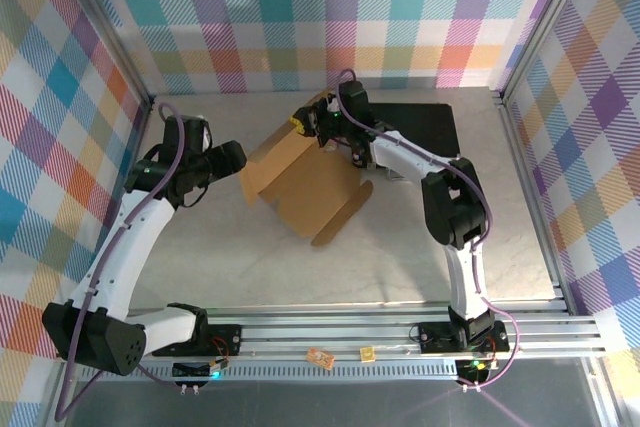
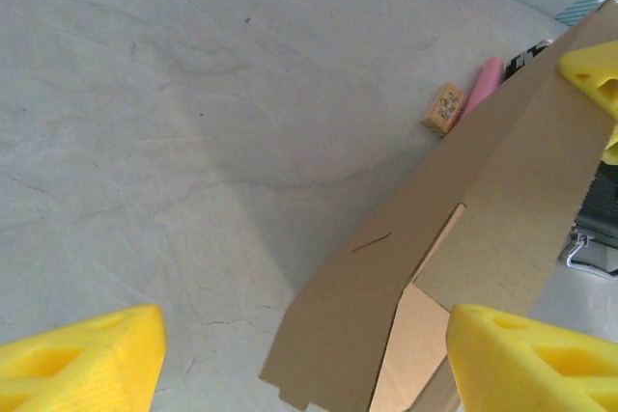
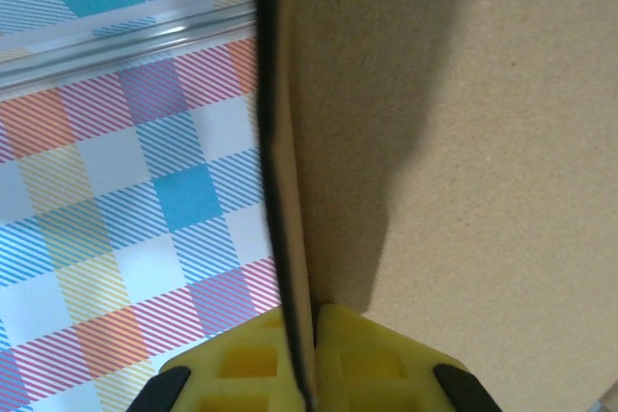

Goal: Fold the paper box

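Right claw (image 3: 311,340) pinches the paper box (image 3: 463,142) edge (left claw (image 2: 304,359) spread alongside).

Top view looks down from behind; 2 wrist views closely share the paper box (image 1: 300,185).

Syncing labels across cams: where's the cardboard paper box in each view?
Top external: paper box at centre, partly unfolded, lying flat.
Left wrist: paper box on the right, a brown panel slanting from bottom middle to top right.
Right wrist: paper box on the right side, one edge running down the middle.
Shared landmark: the yellow right fingers pinching the box's edge.
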You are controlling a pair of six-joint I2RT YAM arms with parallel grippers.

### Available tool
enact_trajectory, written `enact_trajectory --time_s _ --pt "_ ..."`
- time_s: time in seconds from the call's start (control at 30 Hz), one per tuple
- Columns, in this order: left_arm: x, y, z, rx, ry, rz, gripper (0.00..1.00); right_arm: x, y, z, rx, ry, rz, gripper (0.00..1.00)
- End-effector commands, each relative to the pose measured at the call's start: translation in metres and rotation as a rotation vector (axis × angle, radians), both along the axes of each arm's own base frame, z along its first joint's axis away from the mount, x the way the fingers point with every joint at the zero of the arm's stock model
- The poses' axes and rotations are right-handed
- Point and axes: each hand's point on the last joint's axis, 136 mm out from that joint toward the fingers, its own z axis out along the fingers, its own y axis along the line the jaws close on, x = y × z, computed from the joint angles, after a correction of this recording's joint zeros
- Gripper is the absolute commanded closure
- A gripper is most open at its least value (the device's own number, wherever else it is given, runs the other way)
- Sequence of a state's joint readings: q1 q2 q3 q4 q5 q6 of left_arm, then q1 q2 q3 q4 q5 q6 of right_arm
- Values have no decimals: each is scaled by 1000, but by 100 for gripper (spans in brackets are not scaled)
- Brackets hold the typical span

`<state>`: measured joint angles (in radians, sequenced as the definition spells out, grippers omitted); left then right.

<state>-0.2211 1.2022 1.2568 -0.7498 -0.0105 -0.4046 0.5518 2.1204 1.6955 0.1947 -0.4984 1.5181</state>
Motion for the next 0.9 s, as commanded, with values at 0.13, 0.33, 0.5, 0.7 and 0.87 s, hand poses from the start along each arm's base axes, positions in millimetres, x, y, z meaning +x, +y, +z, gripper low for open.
enact_trajectory --time_s 0.13,0.33,0.5,0.7,0.87 --pt "-2 -3 -10 -2 13 -13 26 8 15 -11 54 -51 78 100" --pt "-25 16 -51 135 62 -58 58 15 19 -15 91 -71 135 100" --pt "-24 26 -74 127 44 -59 71 12 13 -23 79 -78 178 100" --pt "-4 -8 -93 29 -10 -208 76 11 12 -35 82 -64 186 100" --pt "0 -27 -96 16 -75 -293 72 10 13 -40 82 -53 189 100"
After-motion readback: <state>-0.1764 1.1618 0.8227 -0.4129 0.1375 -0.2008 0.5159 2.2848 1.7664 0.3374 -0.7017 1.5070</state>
